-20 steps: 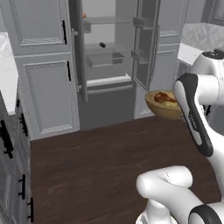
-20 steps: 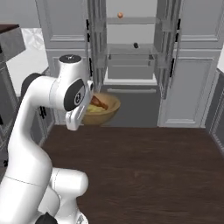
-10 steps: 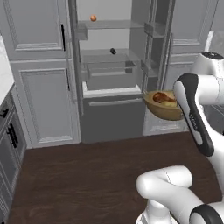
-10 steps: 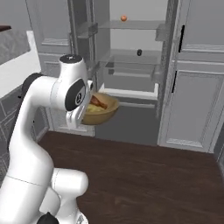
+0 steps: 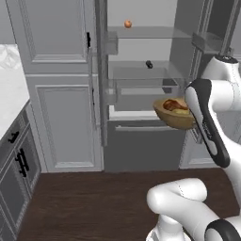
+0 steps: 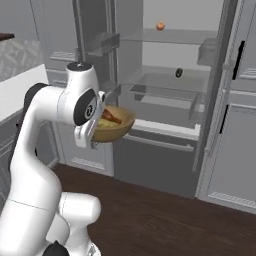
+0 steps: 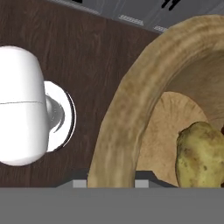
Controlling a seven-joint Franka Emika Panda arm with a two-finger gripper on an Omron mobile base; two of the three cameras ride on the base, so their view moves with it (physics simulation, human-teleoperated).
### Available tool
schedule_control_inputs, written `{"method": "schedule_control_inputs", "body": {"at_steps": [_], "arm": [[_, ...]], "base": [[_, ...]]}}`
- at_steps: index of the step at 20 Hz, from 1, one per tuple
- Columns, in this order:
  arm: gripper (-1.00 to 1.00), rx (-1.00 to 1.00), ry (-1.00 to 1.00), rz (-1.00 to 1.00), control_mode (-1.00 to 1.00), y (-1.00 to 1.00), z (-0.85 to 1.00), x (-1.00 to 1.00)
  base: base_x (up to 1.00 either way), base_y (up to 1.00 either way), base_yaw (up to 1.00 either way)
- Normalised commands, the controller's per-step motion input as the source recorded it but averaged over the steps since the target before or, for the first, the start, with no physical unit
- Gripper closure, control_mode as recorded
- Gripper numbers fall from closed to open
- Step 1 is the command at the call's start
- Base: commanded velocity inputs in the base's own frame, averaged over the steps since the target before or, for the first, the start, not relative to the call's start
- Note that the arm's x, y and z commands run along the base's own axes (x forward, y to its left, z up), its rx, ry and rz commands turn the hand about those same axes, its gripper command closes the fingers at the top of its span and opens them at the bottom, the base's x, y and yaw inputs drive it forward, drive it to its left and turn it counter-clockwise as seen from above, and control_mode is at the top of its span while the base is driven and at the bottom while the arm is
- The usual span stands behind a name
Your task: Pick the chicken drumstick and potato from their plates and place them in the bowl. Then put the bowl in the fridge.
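The fridge (image 5: pixel 141 89) is standing open straight ahead, glass shelves waiting. The bowl (image 5: pixel 176 114) is riding level just in front, keeping the chicken drumstick (image 5: pixel 174 104) and potato (image 7: pixel 202 153) inside. The claw (image 7: pixel 111 183) is pinching the bowl's rim.

The fridge (image 5: pixel 141 94) stands open, its glass shelves bare but for a small round orange fruit (image 5: pixel 127 23) up top and a little dark object (image 5: pixel 149 64) one shelf lower. In front of it the white arm holds the wooden bowl (image 5: pixel 176 115) up in the air, level, with the chicken drumstick (image 5: pixel 173 104) and the potato (image 5: pixel 181 112) lying inside. Dark wood floor (image 5: pixel 94 197) runs below.
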Motion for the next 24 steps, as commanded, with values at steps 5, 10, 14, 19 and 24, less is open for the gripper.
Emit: {"method": "schedule_control_inputs", "body": {"at_steps": [5,10,14,19,24], "arm": [[1.00,0.00,0.00,0.00,1.00,0.00,0.00,0.00],[1.00,0.00,0.00,0.00,1.00,0.00,0.00,0.00],[1.00,0.00,0.00,0.00,1.00,0.00,0.00,0.00],[1.00,0.00,0.00,0.00,1.00,0.00,0.00,0.00],[1.00,0.00,0.00,0.00,1.00,0.00,0.00,0.00]], "base": [[1.00,-0.24,0.00],[0.99,-0.06,-0.08],[0.99,-0.01,-0.26],[0.94,0.00,-0.29],[0.78,0.02,-0.22]]}}
